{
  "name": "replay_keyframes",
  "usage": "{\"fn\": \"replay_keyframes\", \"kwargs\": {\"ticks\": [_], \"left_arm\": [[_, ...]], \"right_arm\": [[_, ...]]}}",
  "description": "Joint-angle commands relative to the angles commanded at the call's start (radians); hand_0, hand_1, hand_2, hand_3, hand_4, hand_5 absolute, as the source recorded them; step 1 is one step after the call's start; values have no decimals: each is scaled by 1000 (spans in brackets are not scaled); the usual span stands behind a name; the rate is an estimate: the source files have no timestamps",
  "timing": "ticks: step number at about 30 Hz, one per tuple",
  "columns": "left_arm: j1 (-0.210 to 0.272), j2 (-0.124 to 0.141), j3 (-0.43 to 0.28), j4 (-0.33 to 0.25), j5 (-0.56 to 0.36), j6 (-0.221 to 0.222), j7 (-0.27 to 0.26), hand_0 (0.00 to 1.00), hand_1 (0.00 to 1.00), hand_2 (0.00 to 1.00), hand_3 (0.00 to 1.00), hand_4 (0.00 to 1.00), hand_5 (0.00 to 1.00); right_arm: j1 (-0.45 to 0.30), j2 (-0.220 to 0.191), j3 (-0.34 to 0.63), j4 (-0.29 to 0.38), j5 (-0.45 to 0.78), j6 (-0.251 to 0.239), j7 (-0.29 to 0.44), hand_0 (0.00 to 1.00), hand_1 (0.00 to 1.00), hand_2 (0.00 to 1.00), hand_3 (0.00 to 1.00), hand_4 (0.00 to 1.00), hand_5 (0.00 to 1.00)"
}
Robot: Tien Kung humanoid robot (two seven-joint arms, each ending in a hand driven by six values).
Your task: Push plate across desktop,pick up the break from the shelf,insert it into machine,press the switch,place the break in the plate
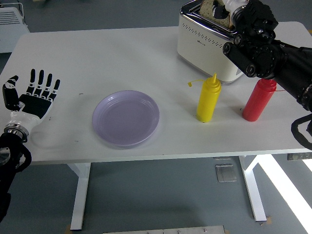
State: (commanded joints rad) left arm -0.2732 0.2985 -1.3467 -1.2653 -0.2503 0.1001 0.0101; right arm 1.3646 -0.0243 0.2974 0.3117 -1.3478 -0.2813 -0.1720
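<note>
White counter (122, 53) stretches under me, with the lilac plate (126, 117) lying empty near its front edge, toward six o'clock. At one o'clock stands the cream toaster (207, 41), and a slice of bread (213, 8) stands upright out of its top slot. My right hand (246, 17) is over that slot, fingers curled down beside the slice; I think they pinch its right edge, though my own knuckles hide the contact. My black right forearm runs off toward three o'clock, passing above the red squeeze bottle (258, 99). The yellow squeeze bottle (208, 98) stands just left of the red one, both upright in front of the toaster and apart from it. My left hand (31, 97) hovers at nine o'clock over the counter's edge, palm up, all five fingers straight and spread, holding nothing, well apart from the plate.
</note>
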Motion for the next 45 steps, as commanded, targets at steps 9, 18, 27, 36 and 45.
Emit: {"fn": "replay_keyframes", "kwargs": {"ticks": [9,18,27,36,45], "left_arm": [[1,0,-13,0,2,2,-2,788,715,662,616,547,844],[6,0,-21,1,2,4,-5,788,716,663,614,545,840],[12,0,-26,1,1,5,-8,789,716,663,613,543,839],[18,1,-36,2,0,8,-15,789,716,663,612,543,839],[23,1,-39,4,-1,9,-20,789,716,663,609,542,839]], "right_arm": [[2,-14,40,43,-33,-22,3,442,390,517,550,176,2],[-2,-43,115,96,-63,-57,11,439,382,511,542,191,2],[-8,-54,140,123,-34,-96,26,433,355,470,497,165,2],[-12,-63,159,146,-7,-144,44,422,331,452,469,143,2],[-12,-77,183,166,3,-197,73,407,302,432,441,142,2]]}}
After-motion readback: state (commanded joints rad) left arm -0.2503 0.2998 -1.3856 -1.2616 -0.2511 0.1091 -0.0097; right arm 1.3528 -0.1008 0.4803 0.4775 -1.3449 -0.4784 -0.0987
